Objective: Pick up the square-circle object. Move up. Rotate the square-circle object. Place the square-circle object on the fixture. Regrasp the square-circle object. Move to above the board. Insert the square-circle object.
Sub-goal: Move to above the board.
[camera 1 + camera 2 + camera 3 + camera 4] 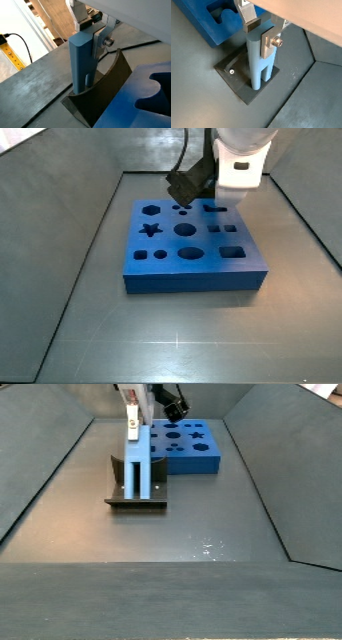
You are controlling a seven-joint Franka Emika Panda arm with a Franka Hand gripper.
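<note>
end effector: white two-finger end effector sits at the top of the peg, silver plate fingers pinching its upper end
peg: slim pale blue-grey square-circle object stands upright, lower end seated in the fixture; left of centre in a side view
fixture: dark L-shaped bracket on base plate on the grey tabletop; props the peg vertical, likely for the regrasp
board: thick blue slab with dark cut-outs, just beside the fixture, no peg in it
step: judged place/regrasp; insertion not yet done
</note>
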